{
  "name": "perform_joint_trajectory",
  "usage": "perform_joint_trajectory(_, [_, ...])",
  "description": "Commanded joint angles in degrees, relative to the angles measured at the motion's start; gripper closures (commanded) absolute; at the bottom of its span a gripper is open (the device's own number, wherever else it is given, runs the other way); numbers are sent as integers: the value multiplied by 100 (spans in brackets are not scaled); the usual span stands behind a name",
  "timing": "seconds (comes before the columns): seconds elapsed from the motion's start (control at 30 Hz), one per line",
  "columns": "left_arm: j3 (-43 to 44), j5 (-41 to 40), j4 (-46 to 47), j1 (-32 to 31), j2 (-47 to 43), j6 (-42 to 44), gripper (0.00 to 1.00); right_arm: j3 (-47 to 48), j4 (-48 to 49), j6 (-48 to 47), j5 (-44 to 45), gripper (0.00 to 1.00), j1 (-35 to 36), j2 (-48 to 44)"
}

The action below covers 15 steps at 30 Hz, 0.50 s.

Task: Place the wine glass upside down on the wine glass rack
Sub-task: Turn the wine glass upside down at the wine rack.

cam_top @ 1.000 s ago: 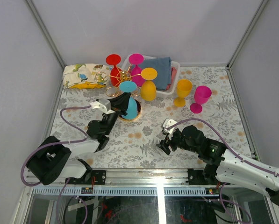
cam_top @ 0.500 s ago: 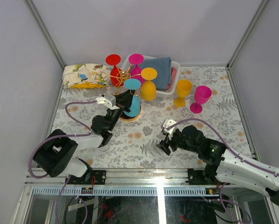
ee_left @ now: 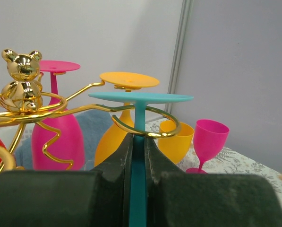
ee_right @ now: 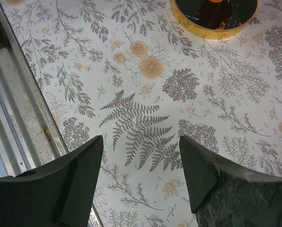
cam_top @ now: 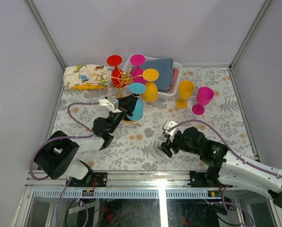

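My left gripper (cam_top: 126, 103) is shut on the stem of a teal wine glass (cam_top: 136, 105), held upside down with its foot up. In the left wrist view the teal stem (ee_left: 139, 123) passes through a gold loop (ee_left: 148, 132) of the wine glass rack (ee_left: 25, 101), the foot just above the loop. The rack (cam_top: 123, 78) stands at the back centre and carries upside-down red (cam_top: 115, 71), magenta (cam_top: 138, 70) and orange (cam_top: 150, 86) glasses. My right gripper (cam_top: 167, 142) is open and empty above the cloth, its dark fingers (ee_right: 77, 172) spread.
A yellow glass (cam_top: 184, 92) and a pink glass (cam_top: 202, 99) stand upright at the right. A white basket (cam_top: 177, 78) with a blue cloth sits behind the rack. A patterned folded cloth (cam_top: 86, 76) lies at the back left. The rack's dark gold-rimmed base (ee_right: 214, 16) shows in the right wrist view.
My left gripper has carried the teal glass slightly to the right, up to the rack, so its stem now sits in a loop. The right arm has not moved.
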Motion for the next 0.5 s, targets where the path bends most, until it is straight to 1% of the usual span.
perform_joint_trajectory(0.0, [-156, 174, 518, 54, -178, -91, 100, 306, 216, 48, -53, 27, -8, 66])
perform_joint_trajectory(0.03, [-201, 164, 507, 53, -184, -102, 99, 315, 210, 77, 14, 27, -11, 73])
perform_joint_trajectory(0.1, [-292, 108, 493, 50, -217, -103, 93, 328, 192, 158, 258, 27, -11, 58])
perform_joint_trajectory(0.23, [-391, 1, 428, 48, -257, -112, 73, 347, 149, 330, 794, 26, -12, -10])
perform_joint_trajectory(0.3, [-385, 10, 305, 50, -320, -112, 66, 344, 135, 393, 1043, 26, -8, -57])
perform_joint_trajectory(0.37, [-355, 64, 98, 50, -390, -147, 60, 344, 78, 504, 1402, 24, -12, -107])
perform_joint_trajectory(0.47, [-337, 191, -501, 49, -690, -264, 55, 358, -29, 681, 1868, 22, -9, -217])
